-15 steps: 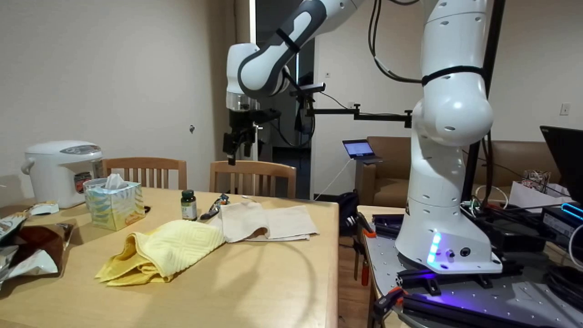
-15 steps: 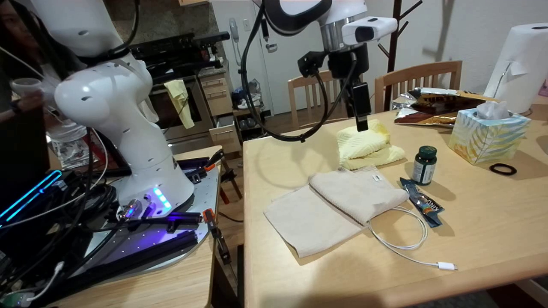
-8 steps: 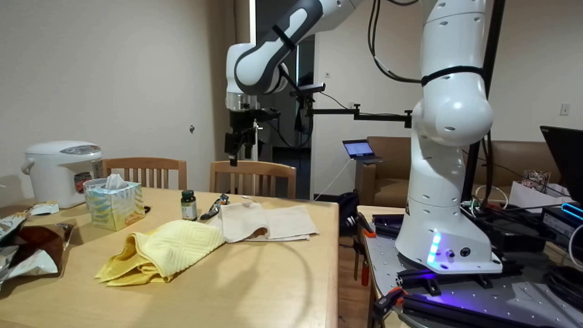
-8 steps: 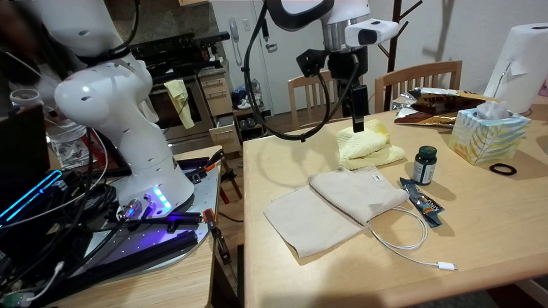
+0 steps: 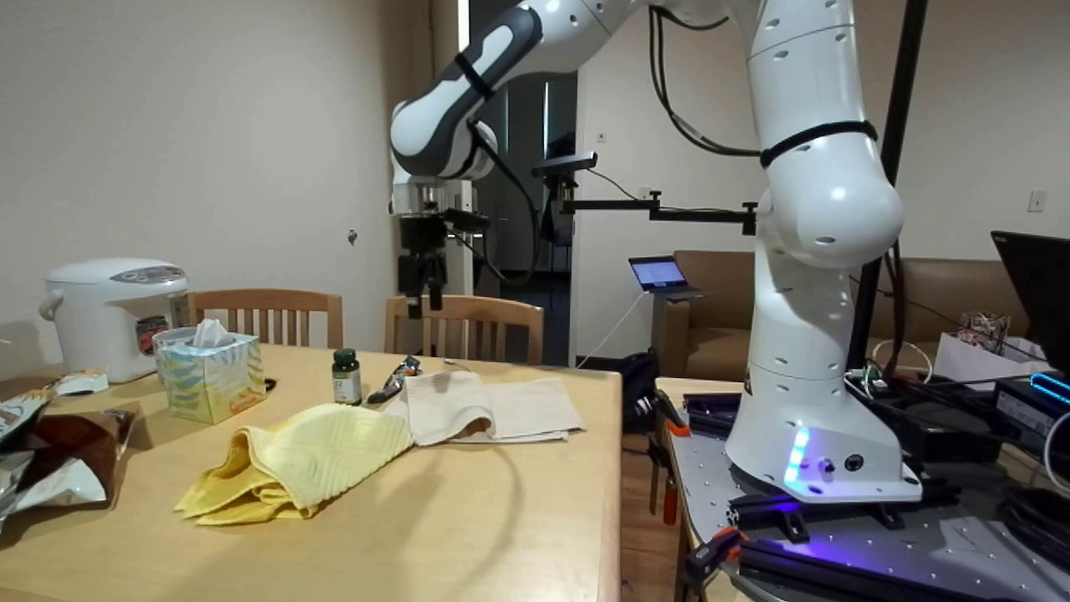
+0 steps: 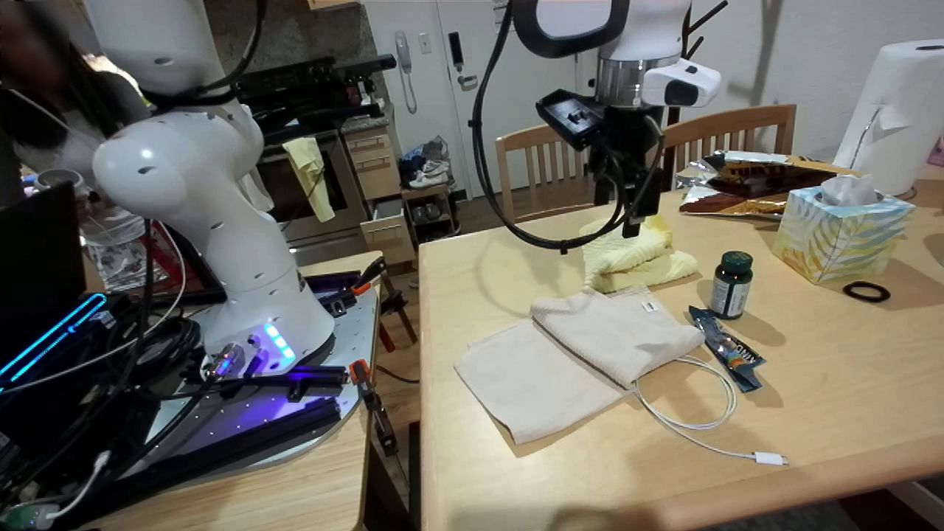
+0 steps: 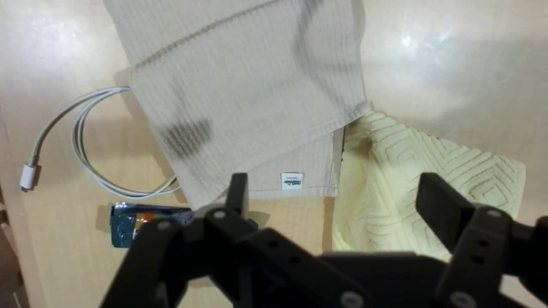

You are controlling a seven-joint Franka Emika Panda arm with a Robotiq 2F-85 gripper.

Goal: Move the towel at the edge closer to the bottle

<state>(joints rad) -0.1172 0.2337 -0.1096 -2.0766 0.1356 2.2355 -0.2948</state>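
White Panda arm (image 5: 827, 217) with a black Robotiq gripper (image 7: 336, 196) pointing down, raised above a pale wooden surface (image 6: 848, 383), jaws spread wide apart; near the robot-side edge of the surface in both exterior views, a beige towel (image 6: 582, 354) lying flat and partly folded over on itself, with a small white label (image 7: 292, 180) by one hem; against one side of it, a yellow towel (image 5: 326, 456), loosely folded and rumpled, touching or overlapping, cannot tell which; in the wrist view, the labelled hem and part of the yellow towel between the jaws; upright near the beige towel but apart from it, a green pill bottle (image 6: 732, 286); lying close to the bottle and just beside the beige towel, a KIND bar (image 6: 726, 349) in a dark wrapper; from the beige towel's edge, a curling white charging cable (image 7: 77, 136); beyond the bottle, a leaf-patterned tissue box (image 6: 841, 232) with a black ring (image 6: 867, 291) just beside it, and shiny snack bags (image 6: 782, 178) farther off.
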